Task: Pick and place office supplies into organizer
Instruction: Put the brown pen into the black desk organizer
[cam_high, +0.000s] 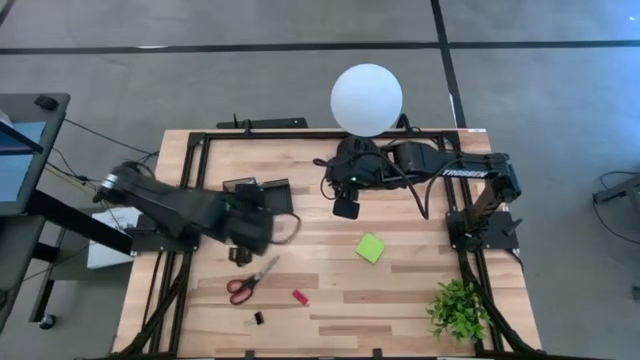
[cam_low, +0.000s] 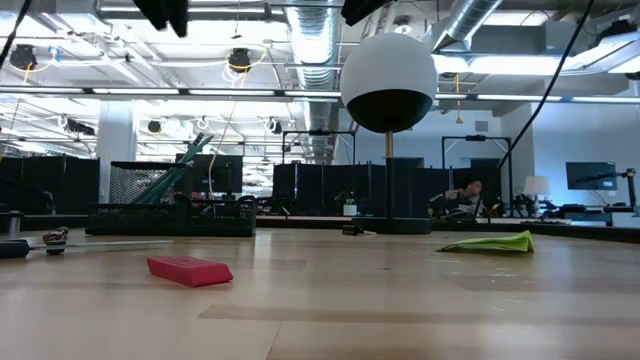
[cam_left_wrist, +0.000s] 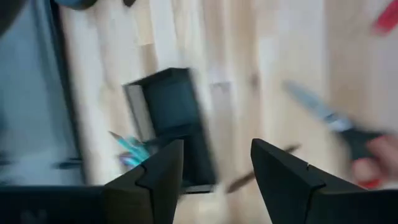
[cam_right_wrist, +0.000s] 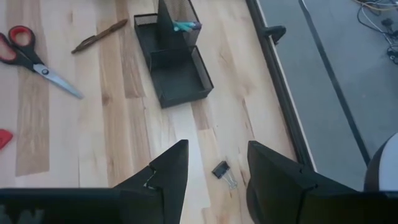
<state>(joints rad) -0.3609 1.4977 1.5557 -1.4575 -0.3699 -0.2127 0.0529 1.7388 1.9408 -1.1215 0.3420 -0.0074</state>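
At the left of the pale wooden tabletop (cam_high: 400, 290), the left gripper (cam_left_wrist: 216, 169) hangs with its jaws open and empty. Just ahead of them sits the small black mesh organizer (cam_left_wrist: 174, 118), with teal and pink pens (cam_left_wrist: 132, 149) already standing in one compartment; that much of the task looks done. The red-handled scissors (cam_high: 248, 283) lie loose beside the jaws, and a thin brown pen (cam_right_wrist: 99, 35) rests on the wood close to the organizer. Farther on lie a small flat red piece (cam_high: 300, 297) and a tiny black clip (cam_high: 258, 317), well apart from either arm.

Toward the right, the right gripper (cam_right_wrist: 211, 167) hovers with its jaws open and empty; directly ahead of them is another black binder clip (cam_right_wrist: 222, 170), with the organizer's low front tray (cam_right_wrist: 180, 78) beyond, seemingly bare. The lime-green square sticky-note pad (cam_high: 370, 247) lies near this arm, one corner curled up. I judge most of the sorting remains.
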